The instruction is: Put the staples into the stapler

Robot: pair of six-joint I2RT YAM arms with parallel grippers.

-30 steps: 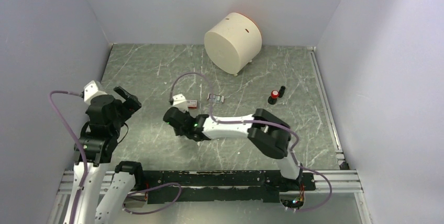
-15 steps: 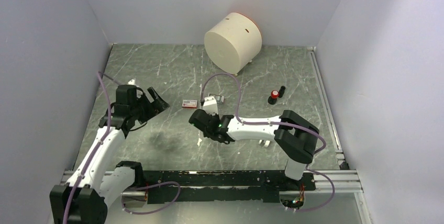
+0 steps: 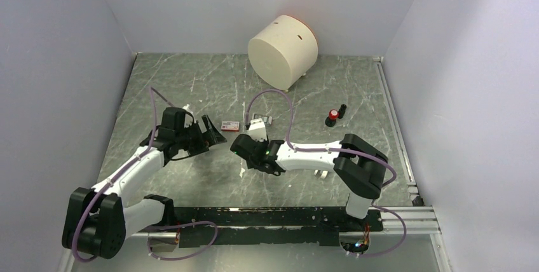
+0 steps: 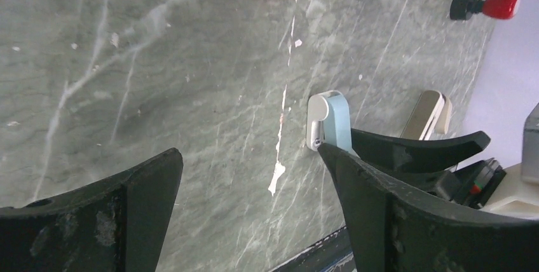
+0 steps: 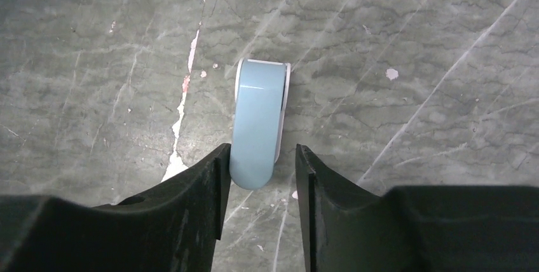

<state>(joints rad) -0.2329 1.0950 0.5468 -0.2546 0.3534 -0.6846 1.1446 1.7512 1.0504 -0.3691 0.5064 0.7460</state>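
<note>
1. Two arms bolted at the near edge of the worktop [image 3: 191, 88]: left arm [image 3: 127, 173] from the near left corner, right arm [image 3: 305, 154] from the near right.
2. Next up, the left gripper [image 4: 248, 154], out over the left half of the worktop and aimed toward the middle. Fingers spread really wide, just bare marble showing between them.
3. Then the right gripper [image 5: 262, 151], pointing down around the middle of the worktop. Jaws partly apart, straddling one end of the stapler [image 5: 257, 113]. Looks like contact on one finger and a sliver of gap on the other, so no real pinch.
4. Stapler pale blue on top, white underneath, flat on the marble, slightly closer to the near edge than the far one.
5. Further back, a small red-and-white box [image 3: 230, 125] lying flat just past the left gripper's fingertips.
6. Right beside that box, toward the right edge: the staples [image 3: 262, 118], dark grey strips loose on the marble, apart from the stapler, touched by neither gripper.
7. About level with those but nearer the right edge, a tiny red-and-black thing [image 3: 334, 116]. Can't tell what.
8. Last, a big cream cylinder [image 3: 283, 53] with an orange rim, parked at the far edge, roughly midway along.
</note>
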